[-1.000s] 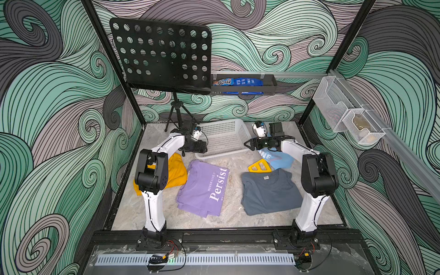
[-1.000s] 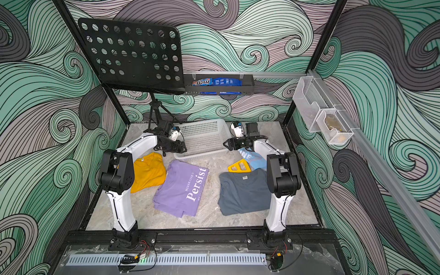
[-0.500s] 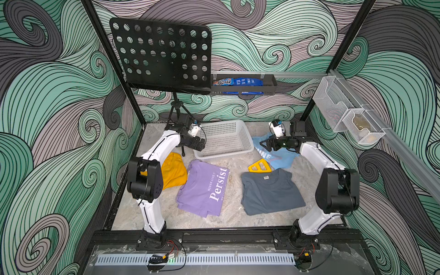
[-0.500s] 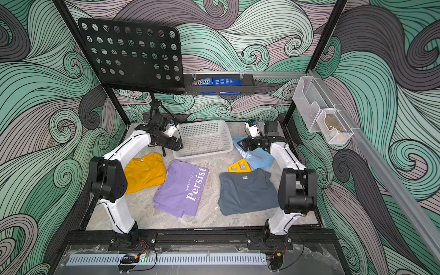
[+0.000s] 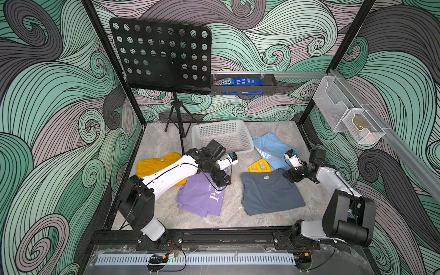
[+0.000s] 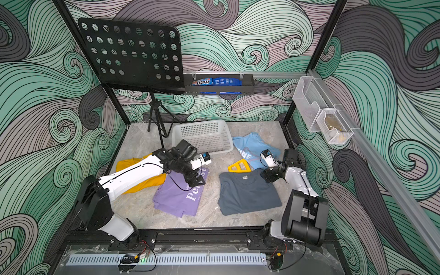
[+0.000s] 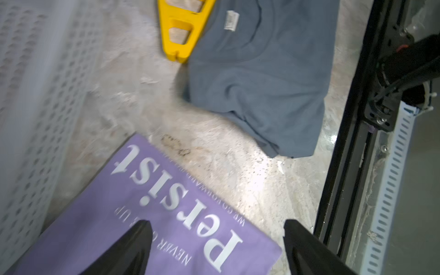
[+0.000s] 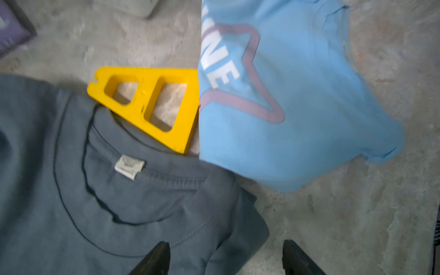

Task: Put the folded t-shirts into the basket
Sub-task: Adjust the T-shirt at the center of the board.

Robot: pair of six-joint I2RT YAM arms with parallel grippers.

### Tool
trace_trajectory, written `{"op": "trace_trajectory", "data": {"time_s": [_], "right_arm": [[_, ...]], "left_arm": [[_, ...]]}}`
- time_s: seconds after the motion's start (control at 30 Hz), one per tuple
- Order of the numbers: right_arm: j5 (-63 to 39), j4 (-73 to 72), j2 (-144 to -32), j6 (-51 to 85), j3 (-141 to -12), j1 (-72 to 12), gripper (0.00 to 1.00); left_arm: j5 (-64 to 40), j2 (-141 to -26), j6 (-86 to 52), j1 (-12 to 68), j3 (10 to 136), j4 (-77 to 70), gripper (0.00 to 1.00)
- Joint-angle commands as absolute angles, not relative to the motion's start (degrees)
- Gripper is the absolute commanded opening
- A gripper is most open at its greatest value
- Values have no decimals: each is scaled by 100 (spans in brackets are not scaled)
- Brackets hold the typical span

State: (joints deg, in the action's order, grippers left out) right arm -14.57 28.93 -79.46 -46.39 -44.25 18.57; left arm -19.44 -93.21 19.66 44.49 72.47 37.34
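Tabletop (image 5: 234, 209) carries all four folded t-shirts (image 5: 271, 195) outside the white basket (image 5: 221, 131)

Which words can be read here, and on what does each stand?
"Persist": white print, lilac folded cloth t-shirt.
"NEVER", "UP": smaller print, same shirt.
"NE": light blue folded cloth t-shirt.
"m&m": snack packet in black metal tray.
Collar tag, dark grey folded cloth t-shirt: blurred.

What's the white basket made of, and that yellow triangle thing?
The basket looks like smooth white plastic: rows of small moulded holes. The yellow triangle seems hard plastic too, slightly shiny, with thick stiff edges and two clean cut-outs.
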Motion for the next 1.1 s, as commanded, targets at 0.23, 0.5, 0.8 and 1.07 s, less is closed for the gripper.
{"op": "trace_trajectory", "data": {"time_s": [0.23, 0.5, 0.8, 1.07], "right_arm": [[-1612, 2996, -8502, -4318, -4712, 2116, 74], [-1167, 3124, -9027, -4594, -4624, 2157, 53], [-1541, 3929, -8283, -4955, -4167, 2068, 49], [-2084, 3876, -8435, -4616, -4788, 2202, 72]], "left_arm": [[-1103, -11227, 2530, 5724, 8617, 2975, 81], [-1288, -11855, 3064, 5821, 8716, 3228, 81], [-1101, -11023, 3827, 5603, 7673, 3618, 84], [-1138, -10365, 2901, 5330, 7719, 3492, 87]]}}
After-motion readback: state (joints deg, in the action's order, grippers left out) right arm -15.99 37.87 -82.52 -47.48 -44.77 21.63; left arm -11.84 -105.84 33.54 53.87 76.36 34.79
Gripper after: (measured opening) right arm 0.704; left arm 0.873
